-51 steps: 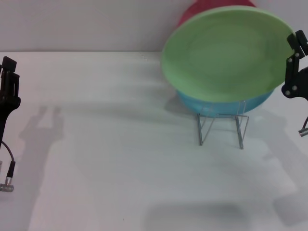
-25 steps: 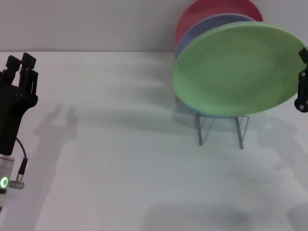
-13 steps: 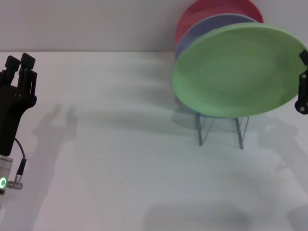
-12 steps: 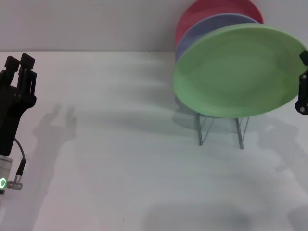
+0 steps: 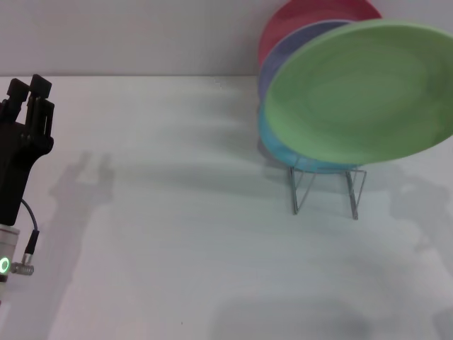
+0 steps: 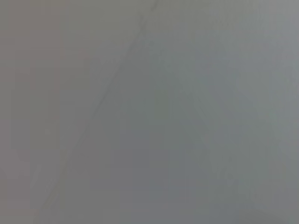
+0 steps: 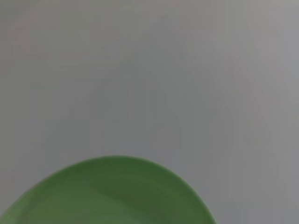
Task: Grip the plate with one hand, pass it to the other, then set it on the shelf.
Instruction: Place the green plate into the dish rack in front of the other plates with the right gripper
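Note:
The light green plate [image 5: 361, 92] hangs tilted in the air at the right of the head view, in front of and above the wire shelf [image 5: 325, 190]. Its right rim runs past the picture's edge, where my right gripper holds it out of sight. The plate's rim also shows close up in the right wrist view [image 7: 112, 196]. My left gripper [image 5: 28, 88] is open and empty at the far left, pointing up, far from the plate.
A teal-blue plate [image 5: 283, 145], a lavender plate [image 5: 279, 60] and a red plate [image 5: 297, 18] stand in the shelf behind the green plate, against the back wall. The white table [image 5: 177, 234] spreads between the left arm and the shelf.
The green plate has shifted right, and the right gripper has gone past the picture's right edge. The left arm has moved a little to the right, further into view.

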